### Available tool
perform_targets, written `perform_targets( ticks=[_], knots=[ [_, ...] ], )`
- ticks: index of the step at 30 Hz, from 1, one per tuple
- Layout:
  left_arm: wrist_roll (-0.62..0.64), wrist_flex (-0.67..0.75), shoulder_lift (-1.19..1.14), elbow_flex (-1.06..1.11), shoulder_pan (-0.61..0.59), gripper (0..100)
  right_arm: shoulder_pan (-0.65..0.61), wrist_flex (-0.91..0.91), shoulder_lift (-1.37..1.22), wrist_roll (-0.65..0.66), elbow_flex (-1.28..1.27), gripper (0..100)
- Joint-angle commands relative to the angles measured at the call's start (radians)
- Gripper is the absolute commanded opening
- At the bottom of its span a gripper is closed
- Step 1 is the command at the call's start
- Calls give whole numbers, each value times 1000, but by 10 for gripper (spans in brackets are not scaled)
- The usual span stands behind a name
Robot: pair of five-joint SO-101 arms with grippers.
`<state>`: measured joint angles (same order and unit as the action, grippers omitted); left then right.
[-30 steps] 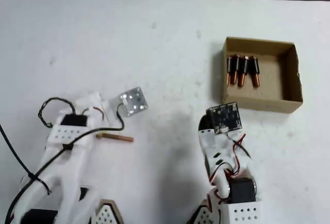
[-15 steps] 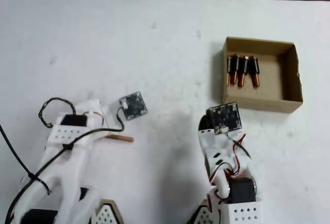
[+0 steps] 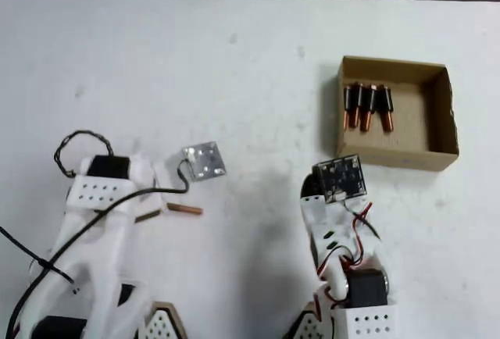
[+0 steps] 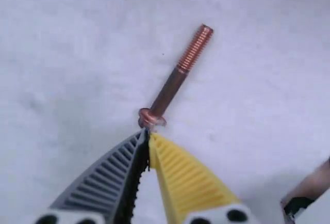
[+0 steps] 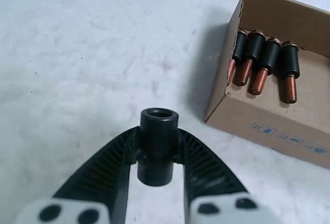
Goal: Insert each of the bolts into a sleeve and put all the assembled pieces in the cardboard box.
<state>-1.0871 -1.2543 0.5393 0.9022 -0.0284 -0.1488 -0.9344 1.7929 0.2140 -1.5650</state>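
Now shut tip to tip at left gripper point(image 4: 147, 137), barely touching head of bolt point(image 4: 175, 79) flat on table point(image 4: 77, 38). Clamped on upright sleeve point(image 5: 159, 154) at right gripper point(image 5: 158, 137), near box point(image 5: 258, 115) holding 4 assemblies. Could flick bolt away or drop it mid-lift: too thin a bite.

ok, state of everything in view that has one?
bolt: lying flat on the table, no sleeve on it.
left end effector: shut, tips at the bolt's head; grip unclear.
sleeve: upright, bore empty, clamped in the right end effector.
right end effector: shut on the sleeve.
cardboard box: open-topped, holds four assembled pieces.
assembled pieces: bolts seated in sleeves, side by side.
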Motion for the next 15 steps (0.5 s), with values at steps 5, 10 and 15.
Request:
perform_targets(
  ticks=[5, 10, 15],
  knots=[
    [8, -68, 21, 31, 62, 22, 13, 24, 10, -2, 5, 15],
    [8, 38, 21, 117, 70, 22, 13, 22, 10, -2, 5, 15],
    [-61, 87, 21, 172, 62, 22, 13, 22, 10, -2, 5, 15]
  ],
)
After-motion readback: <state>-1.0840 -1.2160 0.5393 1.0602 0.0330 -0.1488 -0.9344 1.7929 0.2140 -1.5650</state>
